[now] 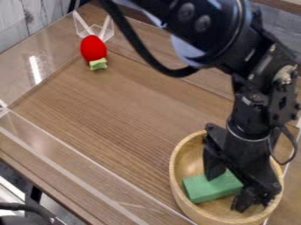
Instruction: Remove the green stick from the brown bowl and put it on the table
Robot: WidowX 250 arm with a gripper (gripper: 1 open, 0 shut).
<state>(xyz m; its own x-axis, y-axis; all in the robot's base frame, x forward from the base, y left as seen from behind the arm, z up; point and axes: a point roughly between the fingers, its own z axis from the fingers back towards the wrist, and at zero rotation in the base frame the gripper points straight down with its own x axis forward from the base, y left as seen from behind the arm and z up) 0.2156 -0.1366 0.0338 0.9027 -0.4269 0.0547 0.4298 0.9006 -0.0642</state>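
The brown bowl sits at the lower right of the table. Inside it lies the green stick, flat on the bowl's floor, its right end hidden behind the black fingers. My gripper points straight down into the bowl with its jaws open. One finger stands just behind the stick and the other at its front right end. Nothing is gripped.
A red ball-like object with a small green piece sits at the far left, next to a clear plastic wall. Another low clear wall runs along the near left edge. The dark arm rises above the bowl.
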